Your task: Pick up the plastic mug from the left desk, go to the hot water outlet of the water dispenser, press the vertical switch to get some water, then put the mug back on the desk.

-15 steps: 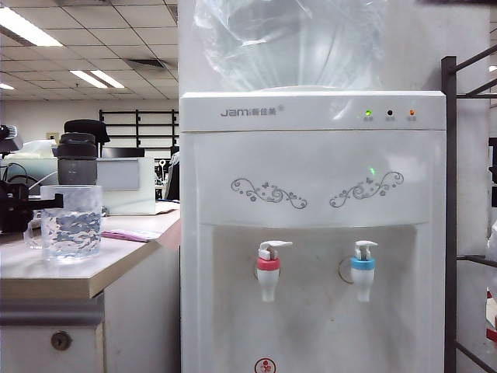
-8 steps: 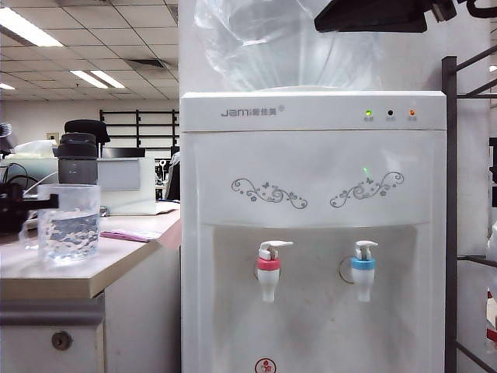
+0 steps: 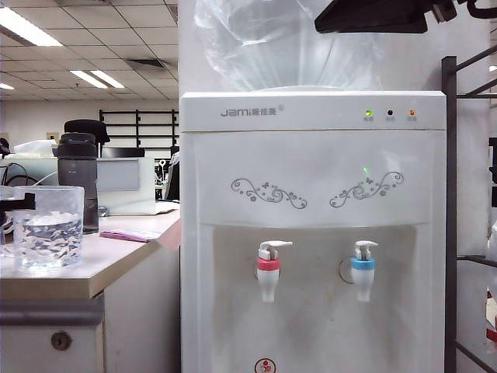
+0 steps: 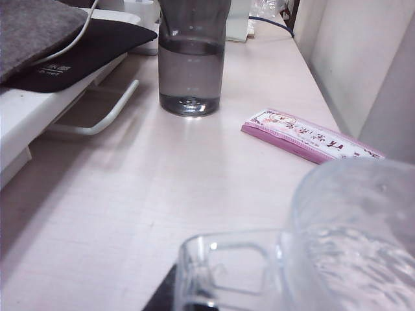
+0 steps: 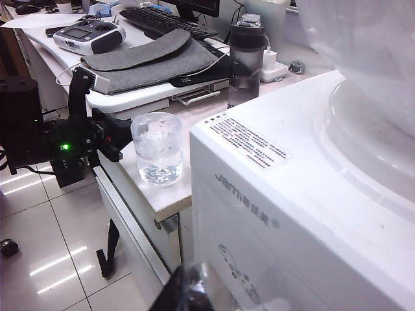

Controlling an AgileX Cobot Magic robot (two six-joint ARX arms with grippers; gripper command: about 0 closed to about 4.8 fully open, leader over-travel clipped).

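- Two tools in play: left tool at the far left of the exterior view, clamped on the handle of the mug; right tool up high over the water dispenser, jaws closed on nothing.
- Mug is clear plastic, dimpled lower half, part full of water, sitting near the front edge of the table; whether its base touches the top or hangs just above is hard to tell.
- Left wrist view: mug and its handle fill the near corner, with a dark bit of the left tool just under the handle.
- Right wrist view: mug on the table, left tool gripping it from the side away from the dispenser.
- Grey bottle with black lid stands behind the mug, apart from it.
- Pink packet lies flat on the table between bottle and dispenser.
- Red-collared tap and blue-collared tap sit side by side in the dispenser recess, well apart from the mug.
- Right arm shows as a dark shape at the top of the exterior view, in front of the big clear bottle.
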